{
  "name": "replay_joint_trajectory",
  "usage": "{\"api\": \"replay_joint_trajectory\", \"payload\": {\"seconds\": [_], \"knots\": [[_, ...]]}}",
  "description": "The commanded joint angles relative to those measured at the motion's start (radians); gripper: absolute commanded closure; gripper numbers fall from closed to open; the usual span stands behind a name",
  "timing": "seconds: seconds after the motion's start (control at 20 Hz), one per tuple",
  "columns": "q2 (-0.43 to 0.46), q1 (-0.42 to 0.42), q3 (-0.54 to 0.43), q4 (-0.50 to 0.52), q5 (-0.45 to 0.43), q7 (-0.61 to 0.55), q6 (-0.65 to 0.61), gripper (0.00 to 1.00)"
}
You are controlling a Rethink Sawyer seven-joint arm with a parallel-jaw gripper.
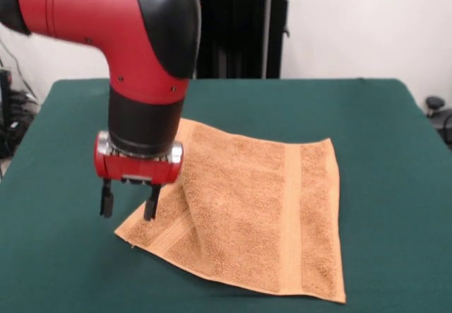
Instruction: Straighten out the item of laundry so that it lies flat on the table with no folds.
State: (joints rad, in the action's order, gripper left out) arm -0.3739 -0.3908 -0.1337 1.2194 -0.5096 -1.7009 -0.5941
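Observation:
The item of laundry, an orange-tan terry towel [261, 214], lies on the dark green table [381, 115] in the front view, right of centre. Most of it is spread flat, with a woven band running down near its right edge. Its left part is folded, and a raised crease runs down from under the arm toward the near edge. My gripper [128, 203] hangs over the towel's left corner. It is open, with nothing between its two black fingers [106, 201]: one finger is over the bare table, the other at the towel's left edge. The arm hides the towel's far left corner.
A black stand [240, 30] rises behind the table's far edge. The red arm [141, 66] fills the upper left of the view. Dark objects stand beyond the table's left edge [10, 115] and right edge [438, 111].

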Motion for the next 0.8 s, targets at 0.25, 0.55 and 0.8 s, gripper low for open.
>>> {"api": "replay_joint_trajectory", "payload": {"seconds": [0.25,0.55,0.8], "knots": [[0.251,0.012,0.021,0.012,0.041,-0.25,0.244,0.0],[0.289,0.0,0.009,-0.033,0.051,-0.147,0.251,0.0],[0.29,-0.003,0.007,-0.035,0.051,-0.113,0.251,1.0]]}}
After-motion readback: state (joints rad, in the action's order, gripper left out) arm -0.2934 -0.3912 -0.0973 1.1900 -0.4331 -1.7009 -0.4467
